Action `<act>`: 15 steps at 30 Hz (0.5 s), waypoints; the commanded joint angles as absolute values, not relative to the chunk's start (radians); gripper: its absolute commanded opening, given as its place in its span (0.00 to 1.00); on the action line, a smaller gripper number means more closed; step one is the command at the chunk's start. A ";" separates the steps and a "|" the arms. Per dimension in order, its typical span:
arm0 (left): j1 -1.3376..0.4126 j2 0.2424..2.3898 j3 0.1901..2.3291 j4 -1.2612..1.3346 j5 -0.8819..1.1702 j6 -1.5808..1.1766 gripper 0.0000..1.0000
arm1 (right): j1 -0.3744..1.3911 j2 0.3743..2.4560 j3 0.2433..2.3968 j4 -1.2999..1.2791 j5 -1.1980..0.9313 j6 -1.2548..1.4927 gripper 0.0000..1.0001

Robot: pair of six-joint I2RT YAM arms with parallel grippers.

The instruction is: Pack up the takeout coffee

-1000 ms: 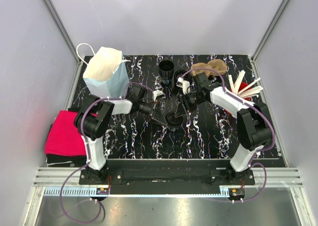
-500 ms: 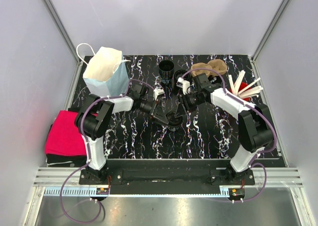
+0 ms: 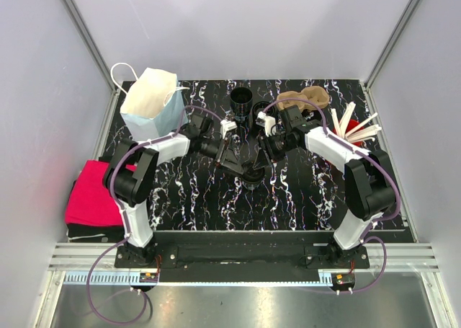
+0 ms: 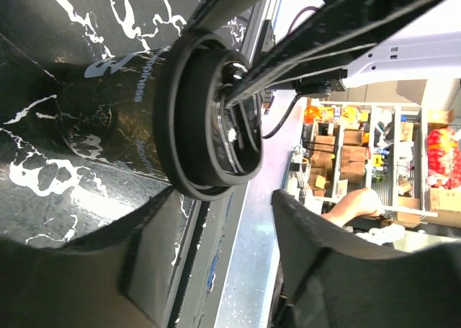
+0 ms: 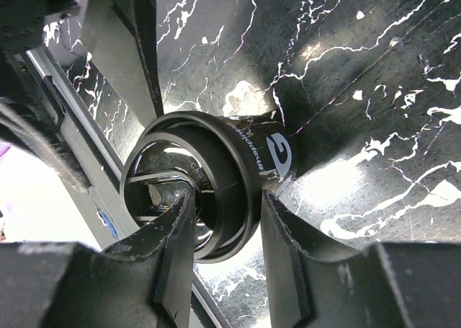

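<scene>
Right fingers [image 5: 175, 250] tight on the black cup [image 5: 248, 153] rim; left fingers [image 4: 328, 259] wide apart beside it.

Two black cups [image 3: 241, 97] [image 3: 252, 175], one paper bag [image 3: 149, 96], one cloth [image 3: 90, 194].

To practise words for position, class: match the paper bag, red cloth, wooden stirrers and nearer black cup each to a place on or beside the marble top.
Things:
1. paper bag
2. red cloth
3. wooden stirrers
4. nearer black cup

Places:
A. right side of the marble top
B. middle of it
C. beyond its left edge
D. its back left corner

Pairs: 1-D, 2-C, 3-A, 4-B
</scene>
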State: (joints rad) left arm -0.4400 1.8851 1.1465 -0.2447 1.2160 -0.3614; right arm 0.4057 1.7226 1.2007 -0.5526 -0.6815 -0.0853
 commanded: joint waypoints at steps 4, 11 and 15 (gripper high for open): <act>-0.433 1.845 1.270 -0.311 1.163 -0.241 0.70 | 0.420 1.743 1.201 -0.592 -0.571 -0.149 0.42; -0.439 1.937 1.344 -0.373 1.126 -0.218 0.72 | 0.422 1.736 1.200 -0.594 -0.574 -0.152 0.42; -0.449 1.973 1.364 -0.408 1.115 -0.192 0.72 | 0.422 1.740 1.201 -0.595 -0.575 -0.152 0.42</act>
